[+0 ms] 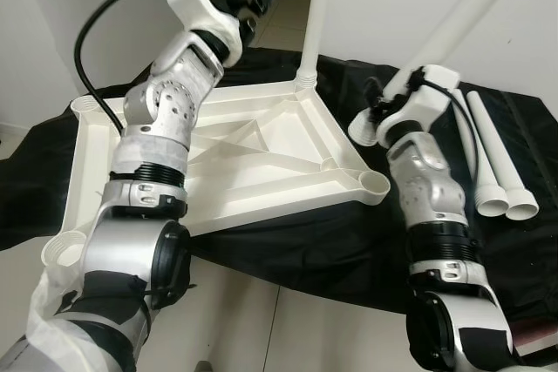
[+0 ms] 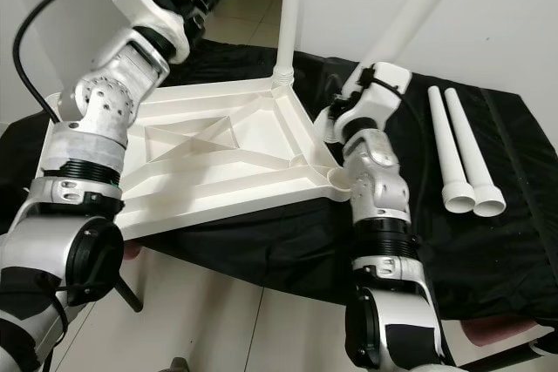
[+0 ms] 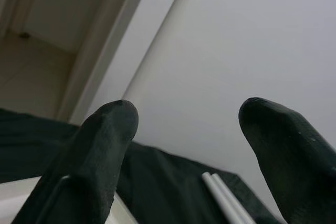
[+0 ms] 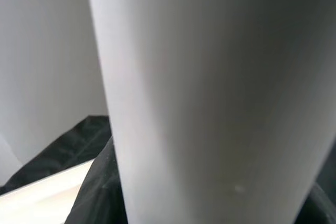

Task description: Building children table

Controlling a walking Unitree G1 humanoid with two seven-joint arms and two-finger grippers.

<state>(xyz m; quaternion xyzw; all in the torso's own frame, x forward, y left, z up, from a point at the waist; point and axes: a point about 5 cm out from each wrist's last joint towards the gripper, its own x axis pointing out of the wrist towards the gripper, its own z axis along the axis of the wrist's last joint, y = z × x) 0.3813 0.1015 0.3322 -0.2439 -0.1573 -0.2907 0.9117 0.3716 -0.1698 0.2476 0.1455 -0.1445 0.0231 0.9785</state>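
The tabletop [image 1: 261, 158] is lying upside down on a black-draped counter [image 1: 349, 241], one leg [image 1: 316, 15] already standing in its far corner. The right pincer [image 2: 370, 84] is pinching a second leg [image 2: 418, 6] tilted above the near socket [image 1: 375, 185]; entering crooked, it could jam. The left pincer [image 3: 184, 145] is hovering spread. Two spare legs [image 2: 462, 154] are lying beside it; white walls, tiled floor.

Black-draped surface carrying white table parts

A black cloth [image 2: 261, 241] covers a low surface, perhaps a bed, above a pale tiled floor [image 2: 244, 320]. On the cloth lies an upside-down white tabletop [image 2: 218, 163] with a leg socket at each corner. Near its right, two loose white legs [image 2: 462, 154] lie side by side, touching.
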